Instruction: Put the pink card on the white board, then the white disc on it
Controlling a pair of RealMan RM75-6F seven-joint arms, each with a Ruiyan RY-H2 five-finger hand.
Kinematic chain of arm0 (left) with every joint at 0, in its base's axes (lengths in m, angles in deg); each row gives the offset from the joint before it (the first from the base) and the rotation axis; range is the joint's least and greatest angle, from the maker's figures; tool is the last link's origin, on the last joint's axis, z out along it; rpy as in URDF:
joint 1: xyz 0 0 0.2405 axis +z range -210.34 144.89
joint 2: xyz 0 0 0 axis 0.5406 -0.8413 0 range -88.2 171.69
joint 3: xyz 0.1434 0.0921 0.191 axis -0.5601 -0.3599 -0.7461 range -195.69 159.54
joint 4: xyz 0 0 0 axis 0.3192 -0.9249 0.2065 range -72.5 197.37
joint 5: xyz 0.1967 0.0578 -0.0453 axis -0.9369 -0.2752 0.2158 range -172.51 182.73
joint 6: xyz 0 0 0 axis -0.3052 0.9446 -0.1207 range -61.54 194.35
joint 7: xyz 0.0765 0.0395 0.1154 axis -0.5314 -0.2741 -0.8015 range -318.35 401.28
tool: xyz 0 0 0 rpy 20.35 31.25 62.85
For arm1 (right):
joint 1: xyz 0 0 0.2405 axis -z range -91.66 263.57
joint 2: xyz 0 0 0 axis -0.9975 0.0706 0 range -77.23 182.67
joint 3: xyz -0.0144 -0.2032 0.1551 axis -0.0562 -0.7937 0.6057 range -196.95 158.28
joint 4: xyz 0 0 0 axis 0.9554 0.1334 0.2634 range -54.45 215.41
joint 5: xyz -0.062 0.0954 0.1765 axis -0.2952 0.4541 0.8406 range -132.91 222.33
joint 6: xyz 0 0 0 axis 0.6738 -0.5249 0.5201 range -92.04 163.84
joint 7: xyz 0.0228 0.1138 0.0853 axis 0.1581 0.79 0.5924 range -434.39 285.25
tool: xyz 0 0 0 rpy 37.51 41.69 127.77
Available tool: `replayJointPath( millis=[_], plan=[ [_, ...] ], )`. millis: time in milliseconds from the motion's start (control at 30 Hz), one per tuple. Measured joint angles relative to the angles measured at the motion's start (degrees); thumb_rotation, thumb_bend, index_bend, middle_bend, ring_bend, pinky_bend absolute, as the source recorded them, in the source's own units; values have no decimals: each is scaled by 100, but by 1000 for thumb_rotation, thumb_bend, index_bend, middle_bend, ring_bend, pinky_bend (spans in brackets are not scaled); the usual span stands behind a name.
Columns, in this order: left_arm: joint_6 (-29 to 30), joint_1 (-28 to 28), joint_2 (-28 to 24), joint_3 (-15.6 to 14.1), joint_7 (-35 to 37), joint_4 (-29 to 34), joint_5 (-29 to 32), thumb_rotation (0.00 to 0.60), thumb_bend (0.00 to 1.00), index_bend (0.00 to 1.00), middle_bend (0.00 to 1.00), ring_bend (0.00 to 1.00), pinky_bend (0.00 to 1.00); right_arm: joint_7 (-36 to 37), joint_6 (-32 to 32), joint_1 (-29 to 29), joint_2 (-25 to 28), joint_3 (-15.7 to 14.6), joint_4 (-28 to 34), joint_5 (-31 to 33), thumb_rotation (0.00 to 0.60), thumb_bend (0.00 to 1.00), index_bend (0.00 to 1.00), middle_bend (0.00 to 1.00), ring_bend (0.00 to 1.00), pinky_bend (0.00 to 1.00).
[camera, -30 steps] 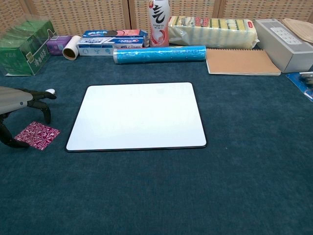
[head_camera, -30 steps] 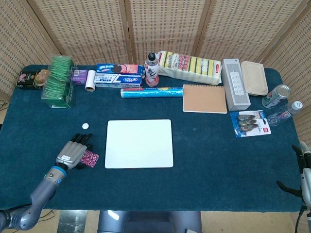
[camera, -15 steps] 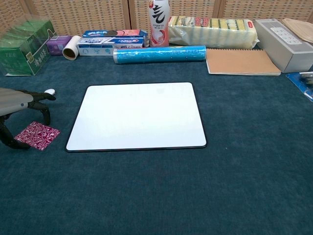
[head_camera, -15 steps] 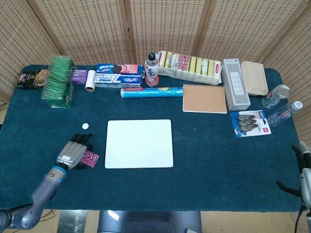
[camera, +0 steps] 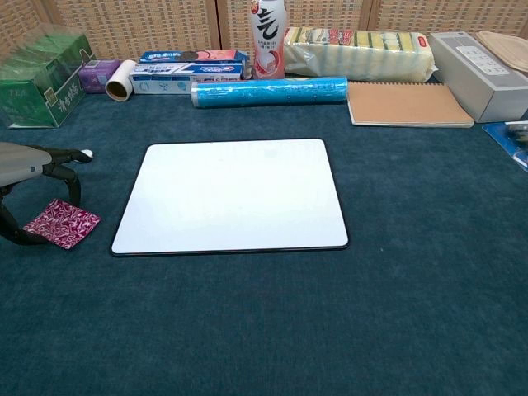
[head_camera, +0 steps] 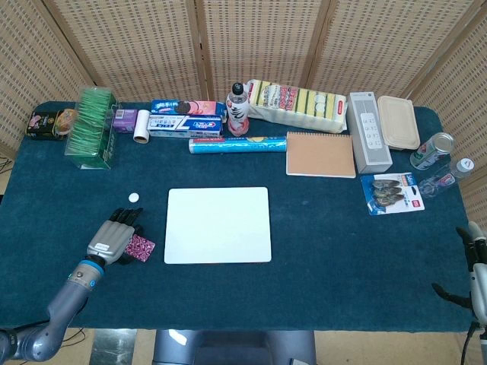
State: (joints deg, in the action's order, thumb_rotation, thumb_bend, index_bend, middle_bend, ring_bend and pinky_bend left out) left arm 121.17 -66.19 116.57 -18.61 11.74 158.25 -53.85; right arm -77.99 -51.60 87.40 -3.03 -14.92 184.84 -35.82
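Note:
The pink patterned card (head_camera: 141,248) (camera: 62,223) lies on the blue cloth just left of the white board (head_camera: 218,224) (camera: 231,194). My left hand (head_camera: 114,239) (camera: 29,165) arches over the card, thumb at its near left corner and a finger on its far edge, pinching it. The small white disc (head_camera: 134,197) (camera: 85,153) sits on the cloth beyond the hand, apart from the board. My right hand (head_camera: 473,270) hangs at the table's right front edge, fingers apart and holding nothing.
Along the back stand a green tea box (head_camera: 93,125), toothpaste boxes (head_camera: 185,122), a bottle (head_camera: 238,110), a blue roll (head_camera: 237,144), a brown notebook (head_camera: 320,153) and a grey box (head_camera: 368,131). A blue clip pack (head_camera: 392,192) lies at the right.
The left hand has hardly moved, and the pink card is almost where it was. The right hand has not moved.

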Motion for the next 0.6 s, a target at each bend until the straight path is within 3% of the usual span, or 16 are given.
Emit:
replayJointPath(
  millis=[267,600],
  plan=[
    [25,-116,-426,294,194,622,180,600,215,418,0,0,5,-9,5,1,3,-14,14,-22,600,21,35,0,22,0],
    [-14,-843,-420,723,-419,1252,1487,600,207,418,0,0,4,59,-3,8,30,-11,12,-24,600,22,36,0,23,0]
  ],
)
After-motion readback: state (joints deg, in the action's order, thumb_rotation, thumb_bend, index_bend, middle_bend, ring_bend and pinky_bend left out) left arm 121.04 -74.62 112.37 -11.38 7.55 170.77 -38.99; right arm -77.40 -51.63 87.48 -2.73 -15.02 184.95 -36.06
